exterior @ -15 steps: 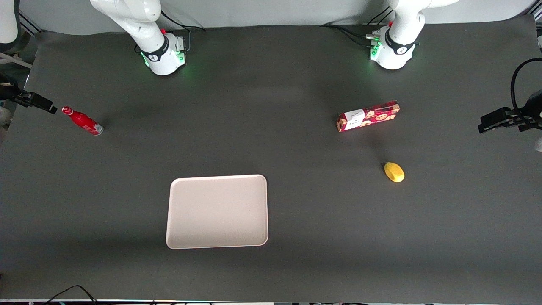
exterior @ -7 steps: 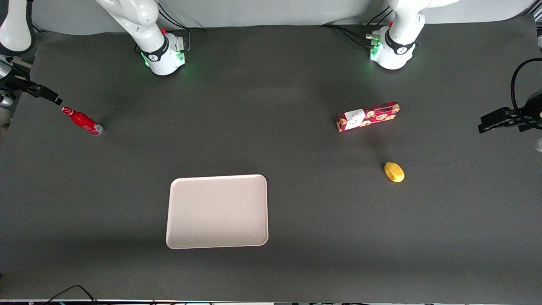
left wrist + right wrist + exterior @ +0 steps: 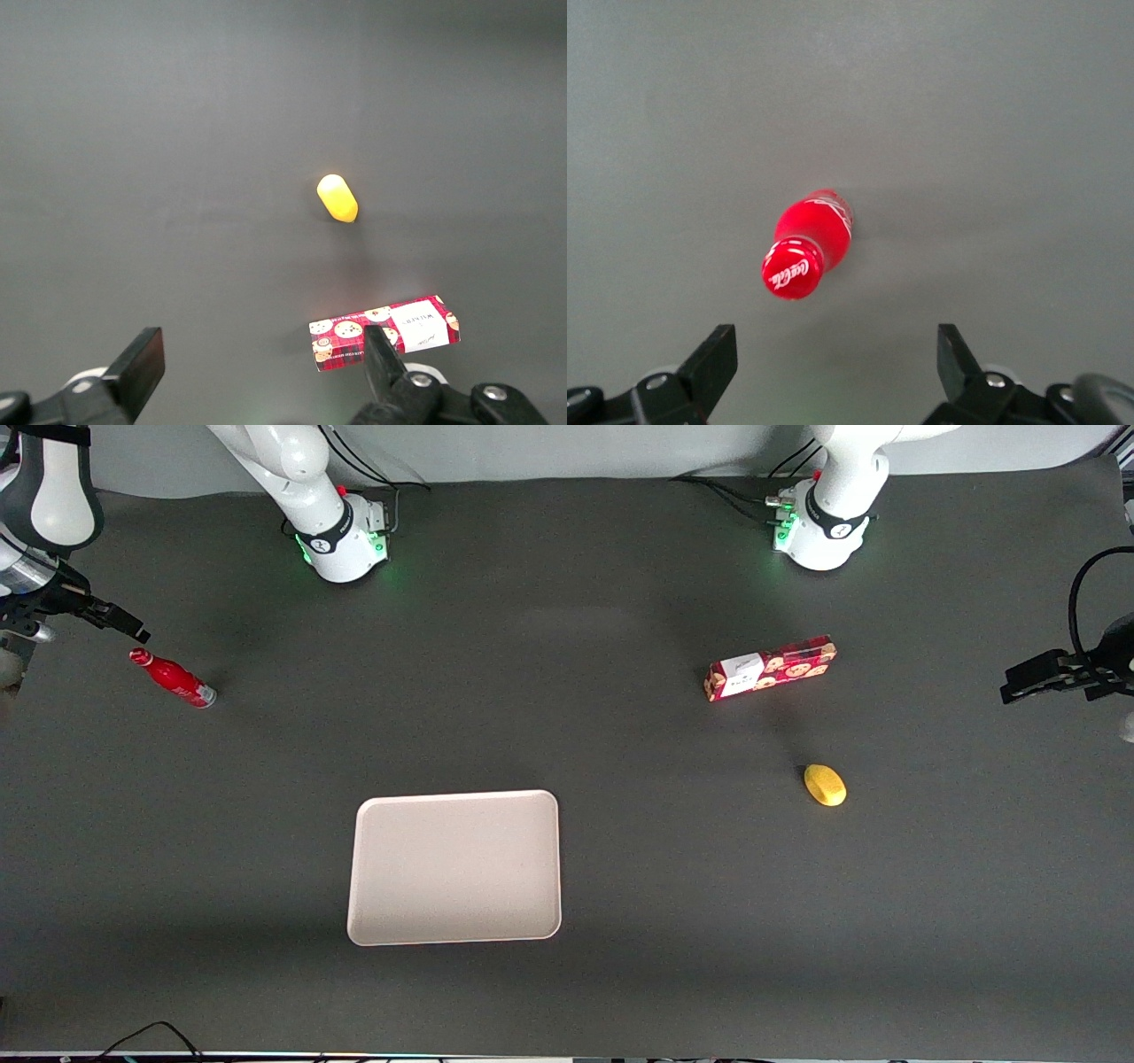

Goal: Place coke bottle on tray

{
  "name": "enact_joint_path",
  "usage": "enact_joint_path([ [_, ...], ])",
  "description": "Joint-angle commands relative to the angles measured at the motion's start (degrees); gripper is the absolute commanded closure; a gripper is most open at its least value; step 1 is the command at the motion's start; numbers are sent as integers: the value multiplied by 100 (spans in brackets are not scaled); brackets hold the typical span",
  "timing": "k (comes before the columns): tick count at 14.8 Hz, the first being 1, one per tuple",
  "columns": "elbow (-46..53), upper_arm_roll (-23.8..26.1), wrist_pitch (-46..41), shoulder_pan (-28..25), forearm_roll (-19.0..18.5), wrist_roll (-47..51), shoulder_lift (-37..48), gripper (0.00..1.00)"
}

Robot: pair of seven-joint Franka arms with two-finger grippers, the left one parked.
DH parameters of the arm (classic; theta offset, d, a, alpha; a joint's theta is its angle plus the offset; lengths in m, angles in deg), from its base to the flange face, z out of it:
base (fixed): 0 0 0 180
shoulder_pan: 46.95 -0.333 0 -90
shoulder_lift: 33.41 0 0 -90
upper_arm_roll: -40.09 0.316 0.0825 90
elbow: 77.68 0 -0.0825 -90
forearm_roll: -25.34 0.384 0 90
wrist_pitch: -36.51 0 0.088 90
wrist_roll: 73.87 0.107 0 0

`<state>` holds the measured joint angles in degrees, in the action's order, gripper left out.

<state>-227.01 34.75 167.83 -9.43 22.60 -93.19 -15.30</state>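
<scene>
The coke bottle [image 3: 172,678], small and red with a red cap and silvery base, stands upright on the dark table toward the working arm's end. In the right wrist view I look down on its cap [image 3: 792,270] and body. My right gripper [image 3: 124,625] hangs above the table close to the bottle's cap, a little farther from the front camera. It is open and empty [image 3: 837,356]; the bottle is ahead of the fingers, not between them. The pale beige-pink tray [image 3: 455,867] lies flat and bare, nearer the front camera, well away from the bottle.
A flat red cookie-printed box [image 3: 771,668] and a yellow lemon-like object [image 3: 825,785] lie toward the parked arm's end of the table. Both show in the left wrist view, the box [image 3: 385,330] and the yellow object [image 3: 337,197].
My right gripper has moved in over the table toward the bottle's cap and a little away from the front camera. The bottle, tray and other objects have not moved.
</scene>
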Motion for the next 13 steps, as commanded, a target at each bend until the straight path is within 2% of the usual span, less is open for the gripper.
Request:
enact_joint_path([
  [1,27,-2,394,63,247,-406,-414,0],
  [12,71,7,649,133,256,-397,-836,0],
  [13,71,7,649,133,317,-397,-853,4],
])
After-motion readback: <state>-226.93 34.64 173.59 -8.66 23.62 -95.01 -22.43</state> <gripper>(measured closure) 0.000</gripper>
